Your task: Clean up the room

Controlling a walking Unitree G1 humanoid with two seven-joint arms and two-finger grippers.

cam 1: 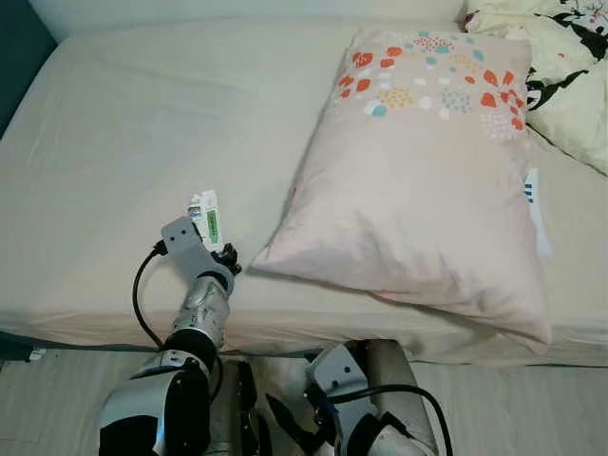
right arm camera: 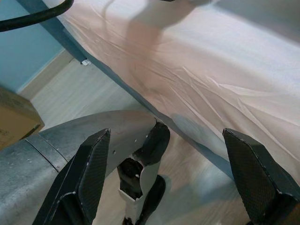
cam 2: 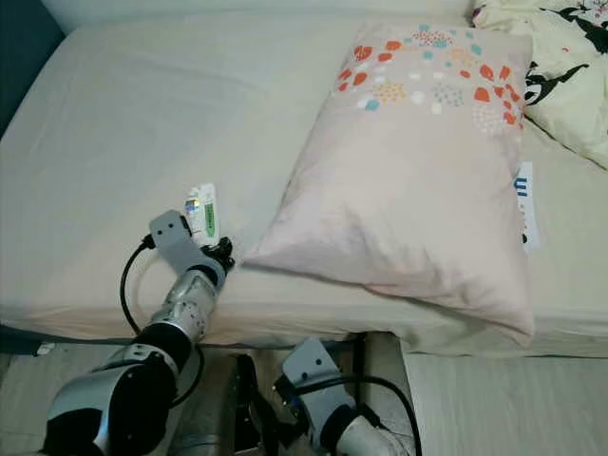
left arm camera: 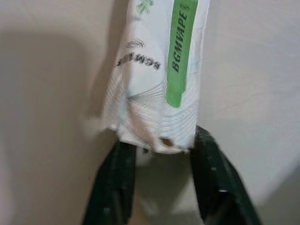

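The right gripper (right arm camera: 168, 187) hangs with its two black fingers (right arm camera: 89, 178) spread wide over pale wooden floor (right arm camera: 75, 89). The bed (right arm camera: 197, 70), in creased cream sheet, runs from 11 to 3 o'clock. A cardboard box (right arm camera: 14, 117) sits at 9 o'clock.

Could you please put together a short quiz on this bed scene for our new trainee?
1. True or false: the left gripper has its fingers on either side of the packet's end.
2. Which lies nearest the packet? A. the pillow B. the patterned blanket C. the floor
3. Fill in: the right gripper hangs below the bed edge with its fingers ____.

Key: 1. True, though the left wrist view does not settle whether they grip it. 2. A. 3. Open.
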